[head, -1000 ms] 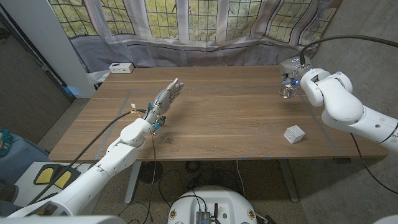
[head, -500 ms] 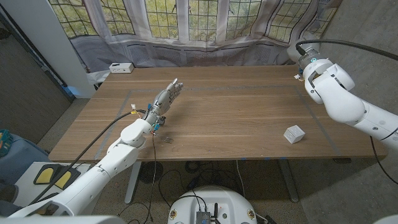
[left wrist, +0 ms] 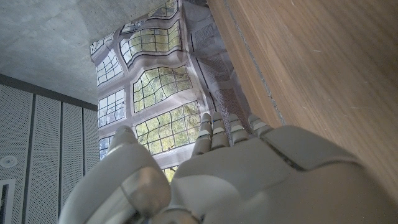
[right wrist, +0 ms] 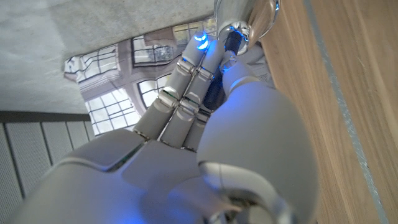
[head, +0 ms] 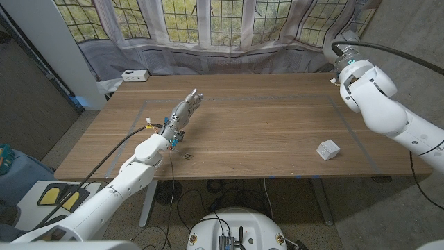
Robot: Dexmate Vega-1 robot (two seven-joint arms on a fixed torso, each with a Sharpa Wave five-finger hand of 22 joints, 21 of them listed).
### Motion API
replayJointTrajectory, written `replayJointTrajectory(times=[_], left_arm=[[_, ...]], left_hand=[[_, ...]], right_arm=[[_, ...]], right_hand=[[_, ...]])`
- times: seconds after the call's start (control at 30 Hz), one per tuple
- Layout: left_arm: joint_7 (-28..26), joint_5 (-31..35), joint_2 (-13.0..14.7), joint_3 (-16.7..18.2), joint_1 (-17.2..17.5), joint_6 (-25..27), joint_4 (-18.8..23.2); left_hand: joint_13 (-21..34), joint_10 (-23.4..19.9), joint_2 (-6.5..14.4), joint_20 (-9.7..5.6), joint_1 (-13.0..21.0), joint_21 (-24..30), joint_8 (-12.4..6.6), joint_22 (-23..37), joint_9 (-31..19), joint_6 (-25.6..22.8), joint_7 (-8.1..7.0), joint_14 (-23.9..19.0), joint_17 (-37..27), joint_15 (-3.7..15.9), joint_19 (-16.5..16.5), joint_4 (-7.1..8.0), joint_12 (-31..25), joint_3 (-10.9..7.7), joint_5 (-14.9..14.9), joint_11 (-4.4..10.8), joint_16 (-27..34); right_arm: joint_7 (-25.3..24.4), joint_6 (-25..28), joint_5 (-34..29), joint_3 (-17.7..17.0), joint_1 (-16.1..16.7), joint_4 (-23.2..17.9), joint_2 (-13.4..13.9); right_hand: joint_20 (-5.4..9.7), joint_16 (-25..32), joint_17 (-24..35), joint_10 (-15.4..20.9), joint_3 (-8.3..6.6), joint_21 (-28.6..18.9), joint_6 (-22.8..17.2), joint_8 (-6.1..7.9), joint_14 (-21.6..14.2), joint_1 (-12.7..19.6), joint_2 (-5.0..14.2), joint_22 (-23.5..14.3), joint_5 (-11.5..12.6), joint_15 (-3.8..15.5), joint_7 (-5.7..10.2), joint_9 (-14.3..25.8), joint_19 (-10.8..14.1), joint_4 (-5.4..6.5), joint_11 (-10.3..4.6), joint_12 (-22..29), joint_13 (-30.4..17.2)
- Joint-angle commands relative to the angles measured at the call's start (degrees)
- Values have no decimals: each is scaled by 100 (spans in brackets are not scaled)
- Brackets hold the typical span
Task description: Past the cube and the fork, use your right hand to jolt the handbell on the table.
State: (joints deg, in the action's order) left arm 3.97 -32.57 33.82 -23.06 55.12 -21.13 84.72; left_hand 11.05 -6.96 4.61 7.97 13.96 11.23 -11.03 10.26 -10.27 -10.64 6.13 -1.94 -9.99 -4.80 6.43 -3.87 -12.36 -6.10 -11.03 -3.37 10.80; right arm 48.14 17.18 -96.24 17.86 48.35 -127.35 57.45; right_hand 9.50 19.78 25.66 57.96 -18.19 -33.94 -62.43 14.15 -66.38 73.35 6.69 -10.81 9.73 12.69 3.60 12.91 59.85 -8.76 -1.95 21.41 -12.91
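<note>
While my right hand [right wrist: 186, 124] reaches over the table's [head: 263, 125] far right corner, its fingers [right wrist: 186, 81] lie close together, tips against the shiny handbell [right wrist: 245, 18]. They grip it. In the head view the bulky right forearm hides both hand and bell. I judge the jolt is under way or about to start. Nearer me, the white cube [head: 328, 149] sits by the front edge. My left hand [head: 184, 111] hovers, fingers straight and empty, clear of the work, above the small fork [head: 187, 156].
</note>
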Motion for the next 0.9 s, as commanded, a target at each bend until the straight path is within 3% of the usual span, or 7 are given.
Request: replayJointTrajectory(times=[0.03,0.2,0.53,0.73,0.9], left_arm=[[-73,42,46,43,23,2,94],[-136,93,92,83,49,-17,196],[-240,88,168,199,174,-59,328],[-266,93,200,232,197,-46,365],[-225,68,200,226,195,-38,348]], left_hand=[[12,-38,13,32,2,9,6,7,-7,-46,2,-48,-29,-15,19,-45,18,-22,15,4,-2],[12,-42,13,27,0,9,9,7,-7,-43,-5,-43,-29,-18,19,-47,18,-22,15,6,-4],[13,-58,15,26,-3,12,9,7,-8,-43,-3,-49,-29,-20,12,-51,13,-23,15,-12,-2],[13,-51,15,25,-5,13,9,7,-7,-45,20,-51,-29,-17,9,-53,17,-23,15,-32,-1],[13,-58,15,26,-6,13,9,7,-8,-47,22,-55,-29,-19,9,-55,15,-24,15,-34,0]], right_arm=[[-150,85,2495,-539,112,-122,-681],[-789,246,3518,-595,166,-87,-859],[-1680,450,5281,-226,13,25,-1131],[-2306,115,6535,-96,-110,103,-1236],[-3012,-627,7923,-238,-78,339,-1493]], right_hand=[[-3,-9,22,208,-13,-58,-6,-14,29,-30,35,-5,43,26,-4,21,-12,23,53,-16,-498],[-19,-11,39,222,-10,-85,-18,-10,13,-51,51,-2,42,0,-37,21,-5,38,84,-18,-503],[-56,-28,61,225,-9,-125,-15,-13,19,-40,42,2,40,-3,-89,21,-16,22,142,-26,-524],[-86,-34,80,221,-8,-141,-6,-19,26,-42,46,5,38,-16,-109,21,-39,22,161,-34,-532],[-93,-38,100,224,-8,-160,-10,-20,34,-37,52,7,36,-22,-143,21,-55,18,198,-37,-544]])
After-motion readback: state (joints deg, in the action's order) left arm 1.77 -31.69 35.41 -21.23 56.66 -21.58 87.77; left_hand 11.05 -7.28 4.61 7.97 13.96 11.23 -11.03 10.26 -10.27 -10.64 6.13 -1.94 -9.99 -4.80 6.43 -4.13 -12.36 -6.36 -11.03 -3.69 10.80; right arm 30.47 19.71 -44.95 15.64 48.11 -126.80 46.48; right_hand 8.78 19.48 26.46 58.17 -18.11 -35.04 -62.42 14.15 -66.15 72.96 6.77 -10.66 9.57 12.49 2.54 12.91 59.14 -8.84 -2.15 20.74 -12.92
